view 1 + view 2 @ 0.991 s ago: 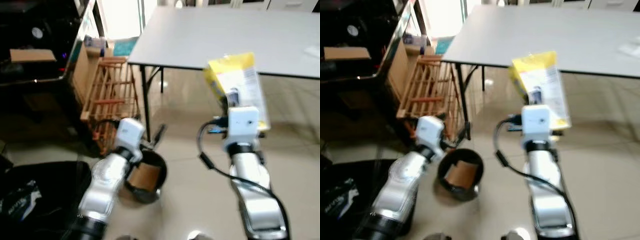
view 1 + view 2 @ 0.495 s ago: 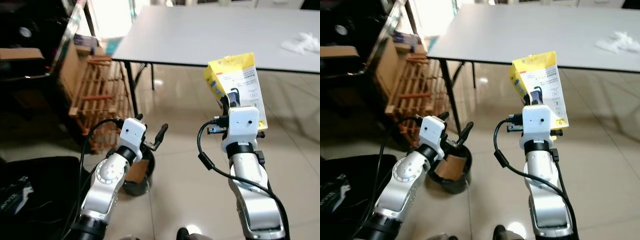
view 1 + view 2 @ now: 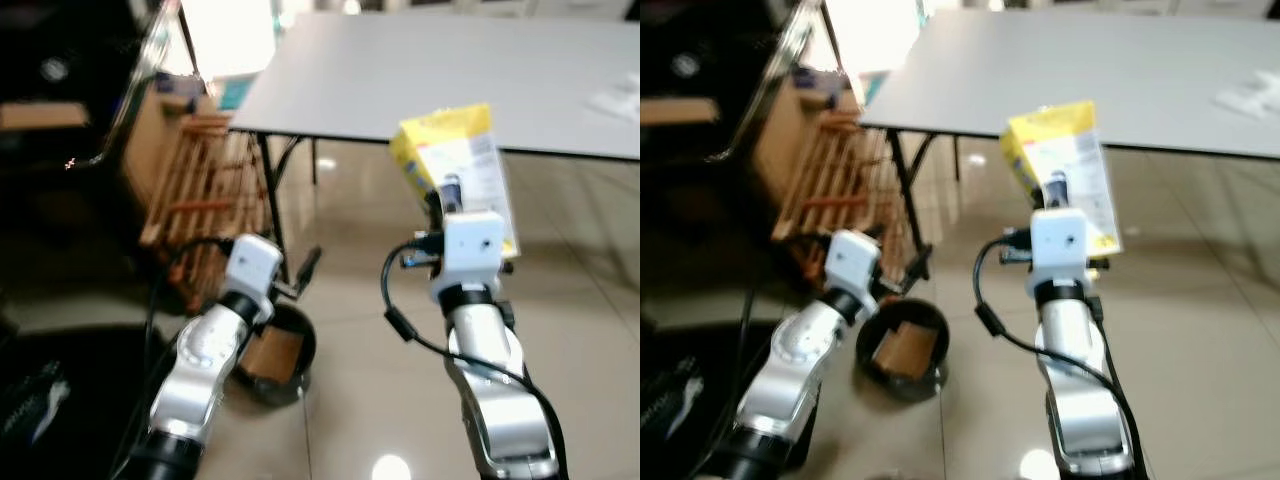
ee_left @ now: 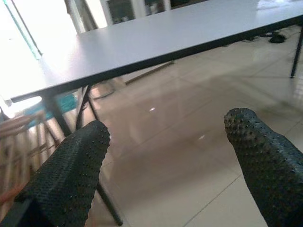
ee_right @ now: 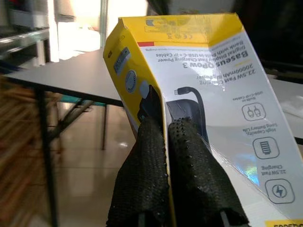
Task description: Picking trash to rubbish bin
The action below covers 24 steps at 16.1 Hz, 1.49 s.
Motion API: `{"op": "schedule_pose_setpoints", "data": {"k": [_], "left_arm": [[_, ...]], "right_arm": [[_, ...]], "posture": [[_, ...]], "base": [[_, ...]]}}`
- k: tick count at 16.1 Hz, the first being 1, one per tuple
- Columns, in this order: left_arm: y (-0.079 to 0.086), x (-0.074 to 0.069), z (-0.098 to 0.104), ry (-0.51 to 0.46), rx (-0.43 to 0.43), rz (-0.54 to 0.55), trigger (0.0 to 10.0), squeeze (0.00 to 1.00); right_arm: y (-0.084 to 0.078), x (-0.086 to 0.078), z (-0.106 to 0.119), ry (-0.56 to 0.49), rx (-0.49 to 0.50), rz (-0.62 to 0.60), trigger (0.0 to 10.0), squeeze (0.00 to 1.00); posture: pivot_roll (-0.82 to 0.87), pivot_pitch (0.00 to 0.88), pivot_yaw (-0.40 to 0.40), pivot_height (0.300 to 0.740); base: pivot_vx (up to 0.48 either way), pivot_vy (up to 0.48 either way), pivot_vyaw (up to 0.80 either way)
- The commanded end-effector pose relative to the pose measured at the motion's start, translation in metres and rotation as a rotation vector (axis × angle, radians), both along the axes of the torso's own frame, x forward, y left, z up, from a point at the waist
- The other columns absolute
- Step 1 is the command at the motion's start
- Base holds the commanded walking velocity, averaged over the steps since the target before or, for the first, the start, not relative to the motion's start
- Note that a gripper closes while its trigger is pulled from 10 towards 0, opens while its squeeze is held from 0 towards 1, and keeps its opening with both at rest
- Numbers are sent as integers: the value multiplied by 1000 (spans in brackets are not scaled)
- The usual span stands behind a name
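Legible print appears on one item: the yellow and white cardboard box [image 5: 203, 94] pinched between the fingers of the right tool [image 5: 163, 142]. In the right wrist view its white face reads upside down: "Baseus Qpow 3", "Digital Display Fast Charging Power", "20000mAh" and "+ IP Cables". Small icon captions on the same face read "Built-in USB-C cable", "High Capacity, Long Battery Life" and "Fast Charging". Print on the yellow side is too small to read.

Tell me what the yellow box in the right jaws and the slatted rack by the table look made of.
Yellow-and-white printed box: glossy cardboard, likely; creased edges, sheen on its print. Brown slatted rack: seemingly unfinished wood; matte tan slats, though blurred.
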<state>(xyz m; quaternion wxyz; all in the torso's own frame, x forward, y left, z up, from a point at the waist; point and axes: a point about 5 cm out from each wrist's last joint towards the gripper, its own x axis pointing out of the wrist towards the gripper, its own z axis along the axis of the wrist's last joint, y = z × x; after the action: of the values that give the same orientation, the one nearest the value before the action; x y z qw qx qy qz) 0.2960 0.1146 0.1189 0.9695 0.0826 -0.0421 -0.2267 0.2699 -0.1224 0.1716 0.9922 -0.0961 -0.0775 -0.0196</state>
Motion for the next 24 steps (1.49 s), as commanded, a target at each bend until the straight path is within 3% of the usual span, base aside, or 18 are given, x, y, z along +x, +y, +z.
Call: {"op": "schedule_pose_setpoints", "data": {"k": [1,4,11,21,24], "left_arm": [[-9,-1,1,-5,1,-24,10000,0],[-9,-1,2,-8,-2,-21,10000,0],[-7,1,-1,20,-31,25,10000,0],[-8,1,-3,30,-18,10,10000,0],[-8,-1,-3,24,-12,0,10000,0]], "right_arm": [[-7,0,1,-7,-4,-16,10000,0],[-5,0,1,-6,0,6,10000,0],[-2,-1,1,-5,4,32,10000,0],[-1,-2,1,-9,12,29,10000,0],[0,-3,0,-7,13,29,10000,0]], "posture": [[-59,101,41,740],[-59,97,40,740],[-63,100,38,740],[-61,103,46,740],[-60,105,48,740]], "base": [[469,0,0],[445,0,0],[0,0,0],[0,445,0],[0,0,0]]}}
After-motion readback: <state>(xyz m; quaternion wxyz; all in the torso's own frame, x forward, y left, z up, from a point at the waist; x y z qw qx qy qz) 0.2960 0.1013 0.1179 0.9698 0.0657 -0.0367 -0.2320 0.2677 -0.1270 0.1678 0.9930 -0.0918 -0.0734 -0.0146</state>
